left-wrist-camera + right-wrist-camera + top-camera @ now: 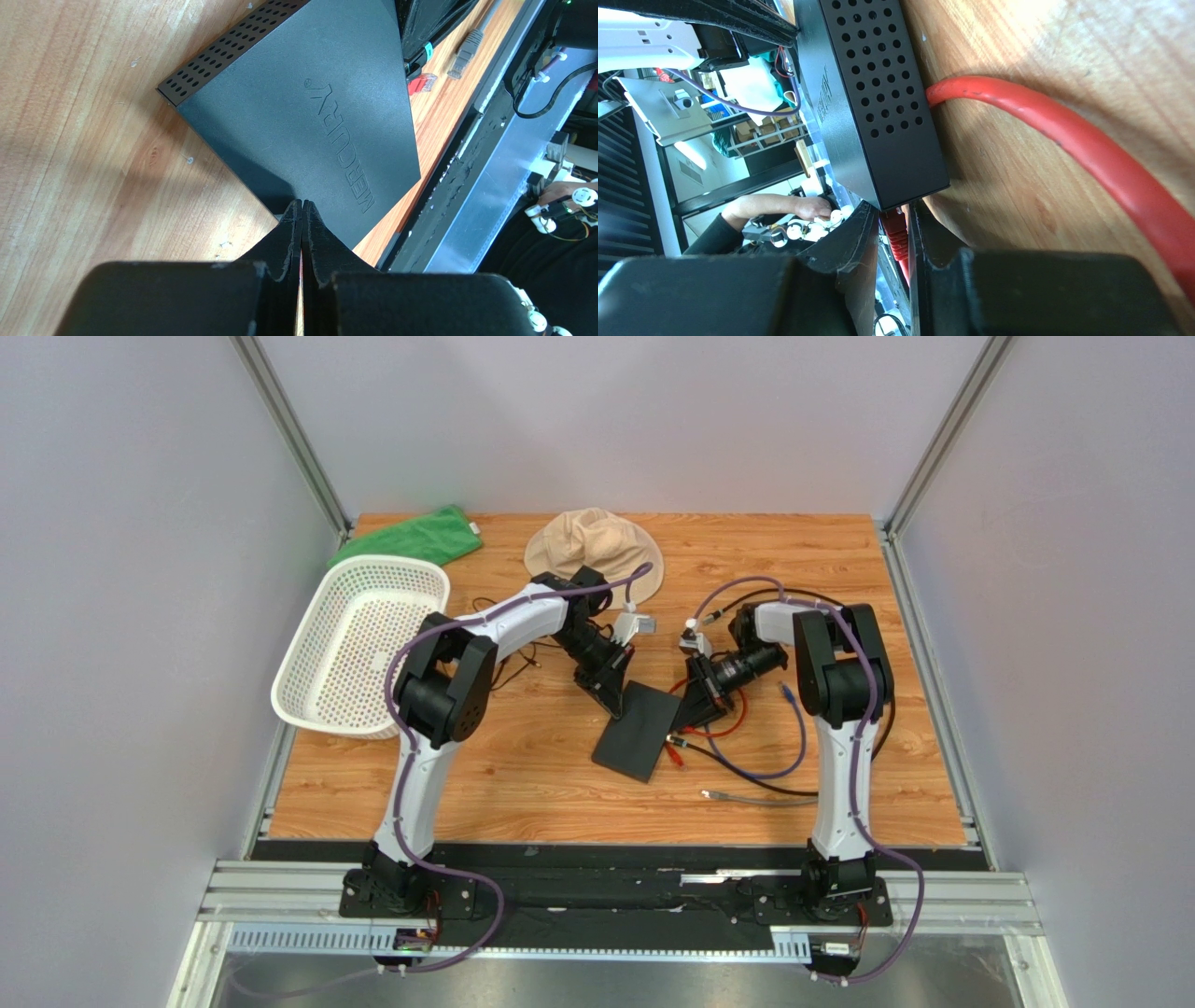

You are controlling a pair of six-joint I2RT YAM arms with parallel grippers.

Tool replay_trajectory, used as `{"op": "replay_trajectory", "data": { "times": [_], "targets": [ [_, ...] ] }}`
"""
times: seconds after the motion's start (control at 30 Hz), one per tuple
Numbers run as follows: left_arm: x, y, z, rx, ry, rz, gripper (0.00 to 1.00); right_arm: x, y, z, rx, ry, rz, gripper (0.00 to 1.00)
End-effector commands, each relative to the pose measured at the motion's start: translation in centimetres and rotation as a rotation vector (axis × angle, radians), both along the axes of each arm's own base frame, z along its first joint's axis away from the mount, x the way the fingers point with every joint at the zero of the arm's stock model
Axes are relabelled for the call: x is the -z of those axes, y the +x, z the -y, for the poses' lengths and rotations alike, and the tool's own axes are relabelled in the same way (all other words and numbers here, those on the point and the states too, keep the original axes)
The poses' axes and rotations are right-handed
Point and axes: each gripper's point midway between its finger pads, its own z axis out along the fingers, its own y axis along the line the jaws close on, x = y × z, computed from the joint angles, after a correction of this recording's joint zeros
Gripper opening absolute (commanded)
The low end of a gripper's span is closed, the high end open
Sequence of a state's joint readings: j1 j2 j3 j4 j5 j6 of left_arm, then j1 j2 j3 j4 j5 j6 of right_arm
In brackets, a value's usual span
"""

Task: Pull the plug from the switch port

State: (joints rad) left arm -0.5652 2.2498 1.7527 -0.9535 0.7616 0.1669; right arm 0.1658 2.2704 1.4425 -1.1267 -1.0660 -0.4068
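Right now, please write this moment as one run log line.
left pincer: shut, tips on switch | right pincer: around red plug, grip unclear | red plug: against switch end

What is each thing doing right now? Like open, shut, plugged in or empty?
Switch: lying flat.
Red plug: plugged into the switch, it seems.
Left tool: shut, tips touching the switch.
Right tool: fingers on either side of the red plug; can't tell if it is squeezing.
Basket: upright, empty.
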Motion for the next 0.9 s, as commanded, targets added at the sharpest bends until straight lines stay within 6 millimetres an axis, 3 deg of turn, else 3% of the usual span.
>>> {"op": "replay_trajectory", "data": {
  "times": [0.0, 0.37, 0.63, 0.7, 0.73, 0.77, 0.87],
  "targets": [
    [3.1, 0.6, -1.0, 0.037, 0.085, 0.083, 0.00, 2.9, -0.6, 1.5, -0.082, -0.119, 0.050, 0.00],
    [3.2, 0.6, -1.0, 0.043, 0.089, 0.091, 0.00, 2.8, -0.9, 1.6, -0.090, -0.108, 0.060, 0.00],
    [3.1, 0.5, -0.9, 0.048, 0.092, 0.095, 0.00, 0.8, -1.0, 1.2, -0.073, 0.014, 0.026, 0.00],
    [3.2, 0.5, -1.0, 0.051, 0.095, 0.096, 0.00, 1.7, -1.2, 1.9, -0.096, -0.051, 0.037, 0.00],
    [3.2, 0.5, -1.0, 0.050, 0.098, 0.097, 0.00, 2.3, 0.4, 2.1, -0.060, -0.123, 0.109, 0.00],
    [3.2, 0.5, -1.0, 0.052, 0.100, 0.100, 0.00, 3.4, -0.1, 2.9, -0.036, -0.195, 0.107, 0.00],
    [3.3, 0.5, -1.0, 0.055, 0.105, 0.106, 0.00, 2.8, 1.3, 3.3, 0.016, -0.220, 0.218, 0.00]
  ]
}}
